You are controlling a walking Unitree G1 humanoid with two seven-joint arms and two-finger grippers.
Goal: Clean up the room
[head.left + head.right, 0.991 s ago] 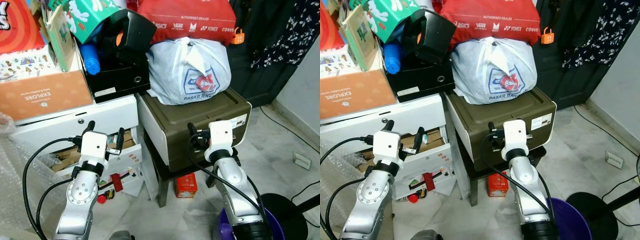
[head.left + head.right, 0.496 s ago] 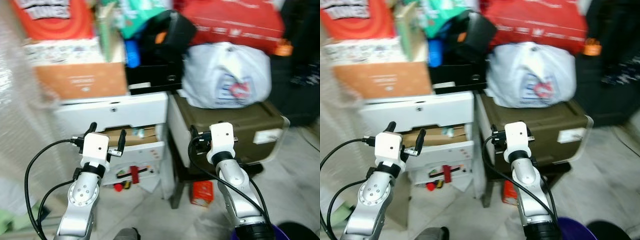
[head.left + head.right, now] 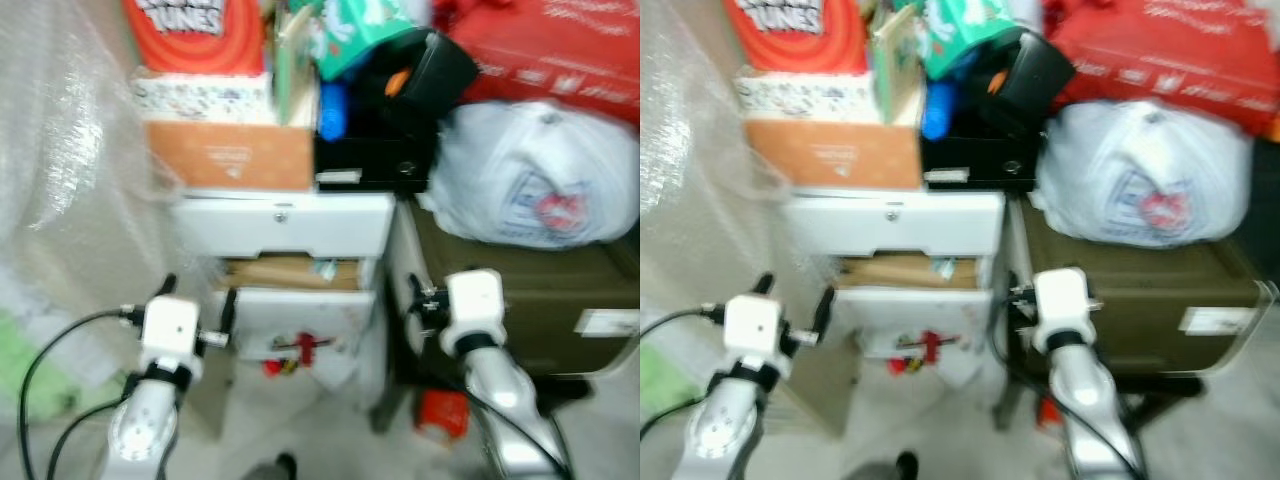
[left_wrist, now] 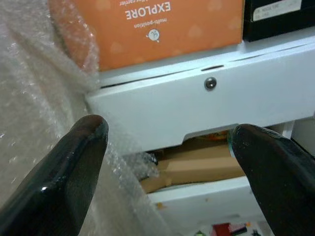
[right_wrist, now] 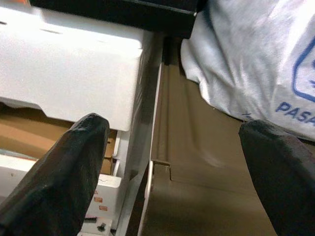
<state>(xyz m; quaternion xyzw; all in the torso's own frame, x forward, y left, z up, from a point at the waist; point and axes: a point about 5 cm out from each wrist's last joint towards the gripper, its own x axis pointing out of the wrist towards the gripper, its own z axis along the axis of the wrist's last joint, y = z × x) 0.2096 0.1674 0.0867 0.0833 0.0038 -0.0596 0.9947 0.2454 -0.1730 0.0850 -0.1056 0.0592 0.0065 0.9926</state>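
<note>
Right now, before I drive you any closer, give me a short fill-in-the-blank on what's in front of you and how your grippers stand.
1. The orange box sits on top of the ____ drawer unit.
2. The white plastic bag rests on the dark ____ cabinet.
3. The left gripper faces the drawer unit with its fingers ____.
4. The right gripper has its fingers ____.

Missing words: white; olive-brown; open; open

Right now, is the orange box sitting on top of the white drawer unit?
Yes: in the left wrist view the orange box rests directly on the top edge of the white drawer unit.
</note>
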